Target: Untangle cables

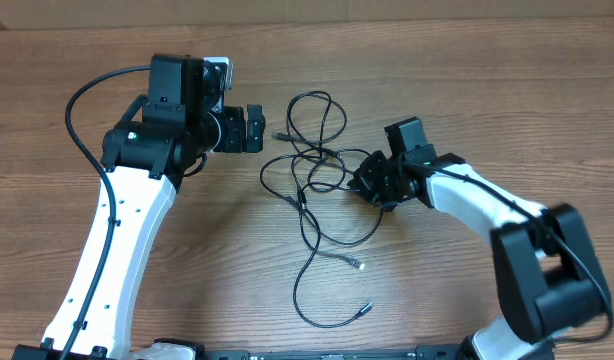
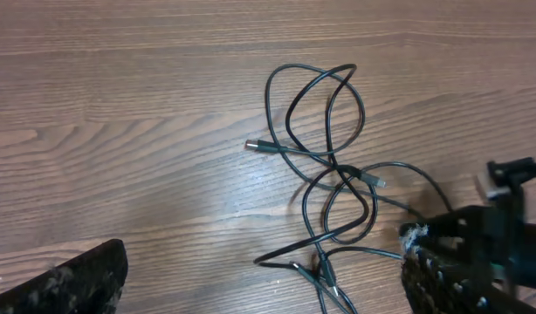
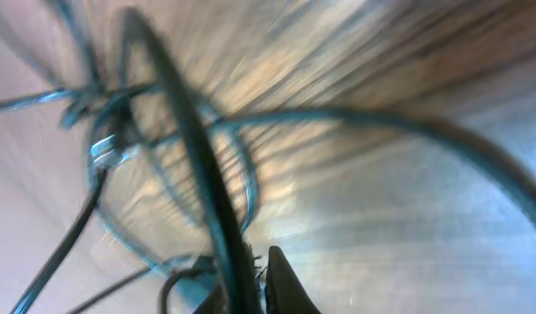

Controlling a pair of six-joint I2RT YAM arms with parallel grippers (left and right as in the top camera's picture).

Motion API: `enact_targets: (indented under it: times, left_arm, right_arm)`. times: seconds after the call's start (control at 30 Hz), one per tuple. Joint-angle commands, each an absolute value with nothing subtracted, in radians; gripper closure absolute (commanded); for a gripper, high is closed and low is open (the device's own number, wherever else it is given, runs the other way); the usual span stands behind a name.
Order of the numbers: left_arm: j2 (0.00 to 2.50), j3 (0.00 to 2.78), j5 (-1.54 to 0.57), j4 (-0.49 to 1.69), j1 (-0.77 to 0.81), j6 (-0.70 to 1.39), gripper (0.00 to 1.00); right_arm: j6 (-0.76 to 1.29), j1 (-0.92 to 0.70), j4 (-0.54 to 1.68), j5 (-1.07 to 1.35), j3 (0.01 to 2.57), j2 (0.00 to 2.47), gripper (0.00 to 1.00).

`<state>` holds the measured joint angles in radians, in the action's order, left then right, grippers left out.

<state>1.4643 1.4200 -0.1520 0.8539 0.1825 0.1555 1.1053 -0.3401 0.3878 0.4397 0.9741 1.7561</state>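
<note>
The cables [image 1: 312, 160] are thin black cords lying in a tangled heap at the table's middle, with loose ends and small plugs trailing toward the front [image 1: 359, 263]. In the left wrist view the tangle [image 2: 333, 166] lies ahead of my left gripper [image 2: 264, 283], which is open, empty and hovers to the left of the heap. My right gripper [image 1: 372, 180] is at the heap's right edge. In the right wrist view its fingers [image 3: 255, 283] are shut on a cable [image 3: 185, 139] that runs up, blurred, close to the camera.
The wooden table [image 1: 467, 60] stretches around the heap. Thick black wires run along my left arm [image 1: 127, 230]. My right arm [image 1: 507, 220] reaches in from the front right.
</note>
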Motion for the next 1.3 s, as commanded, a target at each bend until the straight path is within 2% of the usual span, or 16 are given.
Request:
enact_targets:
  times: [0.0,0.23,0.4,0.53,0.73,1.0,1.17,1.27]
  left_arm:
    - [1.446,1.429,-0.146,0.854,0.183,0.165,0.0]
    - [1.446,1.429,-0.146,0.854,0.183,0.165,0.0]
    - [1.446,1.429,-0.146,0.853,0.183,0.165,0.01]
    - [1.446,1.429,-0.146,0.854,0.183,0.165,0.0]
    - [1.446,1.429,-0.146,0.854,0.183,0.165,0.0]
    - [1.446,1.429,-0.146,0.854,0.183,0.165,0.0]
    - [1.446,1.429,-0.146,0.854,0.183,0.165,0.0]
    - [1.446,1.429,-0.146,0.854,0.183,0.165,0.0]
  right_arm:
    - [0.988,-0.336,0.424,0.413,1.031,1.558,0.96]
    - [0.915,-0.326,0.63,0.205,1.235,1.194,0.96]
    - [0.914,-0.299,0.661,0.21,1.414,1.092,0.96]
    - [0.881,-0.299,0.627,0.208,1.552,1.073,0.96]
    - [0.935,-0.299,0.48,0.184,1.61,1.073,0.96]
    - [0.909,-0.297,0.596,0.051,1.612,1.074,0.96]
    - [0.854,-0.248,0.901,-0.155,1.612,1.075,0.96]
    - [0.855,-0.187,1.248,-0.258,1.612,1.097,0.96]
